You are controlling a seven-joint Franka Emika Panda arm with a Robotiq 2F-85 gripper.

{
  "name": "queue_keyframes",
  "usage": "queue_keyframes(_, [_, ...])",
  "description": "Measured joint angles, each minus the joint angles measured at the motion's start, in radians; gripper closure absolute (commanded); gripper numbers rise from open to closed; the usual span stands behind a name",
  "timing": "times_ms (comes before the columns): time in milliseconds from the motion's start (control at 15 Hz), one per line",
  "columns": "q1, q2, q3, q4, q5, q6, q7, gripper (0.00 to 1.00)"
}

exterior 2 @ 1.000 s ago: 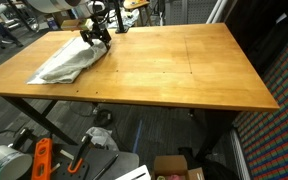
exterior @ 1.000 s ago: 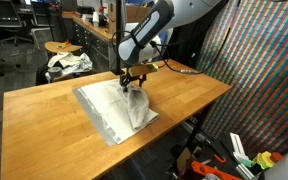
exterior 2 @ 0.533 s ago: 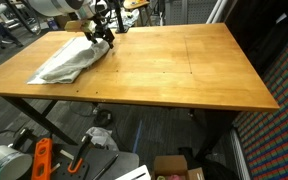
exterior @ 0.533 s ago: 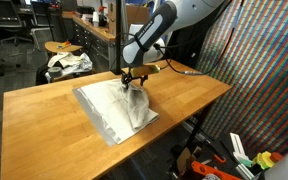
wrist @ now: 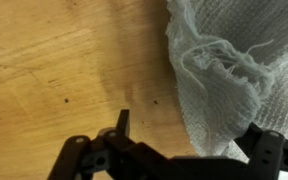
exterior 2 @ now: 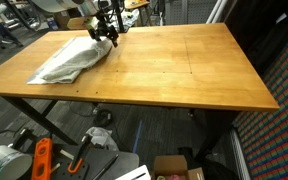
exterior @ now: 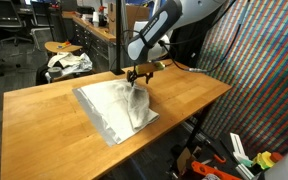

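A: What do we make of the cloth?
B: We see white woven fabric with a coarse, waffle-like weave, matt, with loose frayed threads at the pucker
A: And the table?
B: We read it as wood, smooth, amber grain with a faint sheen and small dark specks. The gripper looks matt black and hard; plastic or metal, we cannot tell

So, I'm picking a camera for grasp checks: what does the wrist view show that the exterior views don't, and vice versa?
Only the wrist view shows up close the cloth's weave, a bunched ridge in it, and the gripper's fingers standing apart. Only the exterior views show the whole cloth spread out, the arm and the table edges. Both show the gripper at the cloth on the wooden table.
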Motion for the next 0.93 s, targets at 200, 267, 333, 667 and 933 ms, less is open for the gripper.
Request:
queue_keyframes(200, [0.000, -0.017, -0.003, 0.000, 0.000, -0.041, 0.001, 0.00])
queue_keyframes(267, [-0.001, -0.022, -0.003, 0.000, 0.000, -0.054, 0.001, 0.00])
queue_keyframes(333, [-0.001, -0.026, -0.003, 0.000, 0.000, -0.062, 0.003, 0.00])
queue_keyframes(667, [-0.005, -0.042, -0.003, 0.000, 0.000, -0.094, 0.006, 0.00])
queue_keyframes(933, [-0.008, -0.043, -0.003, -0.005, 0.000, -0.095, 0.006, 0.00])
